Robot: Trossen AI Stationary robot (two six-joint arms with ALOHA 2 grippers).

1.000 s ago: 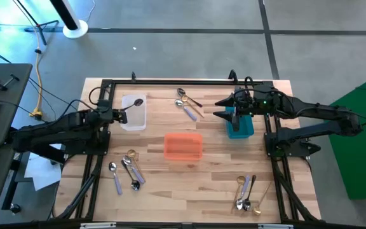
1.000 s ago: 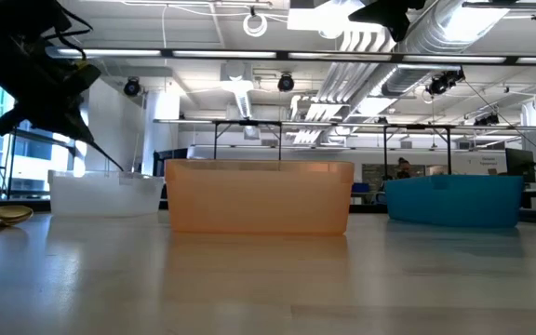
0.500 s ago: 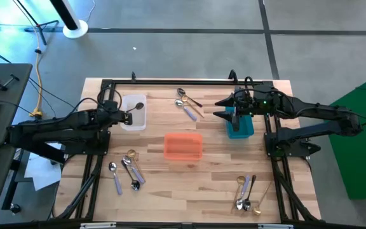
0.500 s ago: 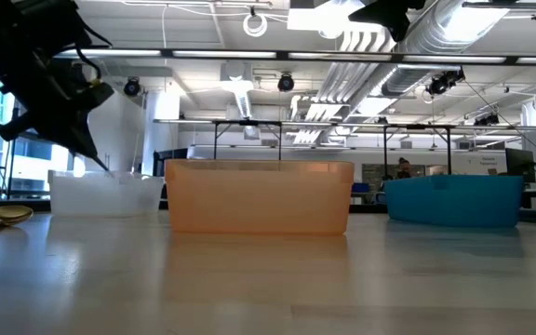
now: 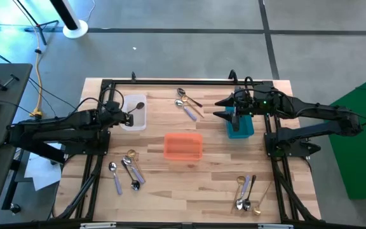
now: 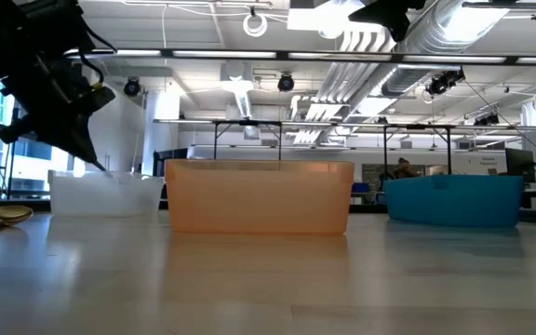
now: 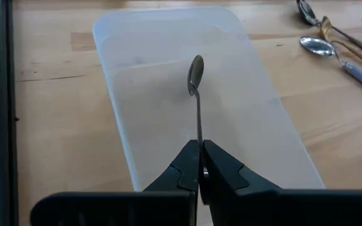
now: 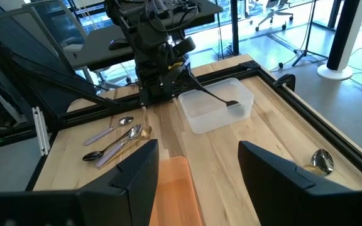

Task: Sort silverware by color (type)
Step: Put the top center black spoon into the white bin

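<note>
Just ahead of our left claw (image 7: pixel 200 168), over the clear bin (image 7: pixel 168 37), hangs the black spoon (image 7: pixel 196 94): we hold it by the tip of its handle, fingers pinched together on it, the bowl pointing away from the claw and hovering above the bin's floor. Beyond the bin's far end lie three more spoons (image 7: pixel 332 37) in a bunch on the bare table (image 5: pixel 215 184). Two other clusters sit well apart from the claw, one near the left front (image 5: pixel 126 170) and one near the right front (image 5: pixel 246 191), with the orange bin (image 5: pixel 183 146) between. Our right claw (image 8: pixel 197 169) waits with its fingers half open above the blue bin (image 5: pixel 239 124).

The grip is thin, only on the handle's end, so we judge the spoon could swivel or slip early. If we let go while the handle's end is near the bin's wall, it might catch the rim and tip out onto the wood.
</note>
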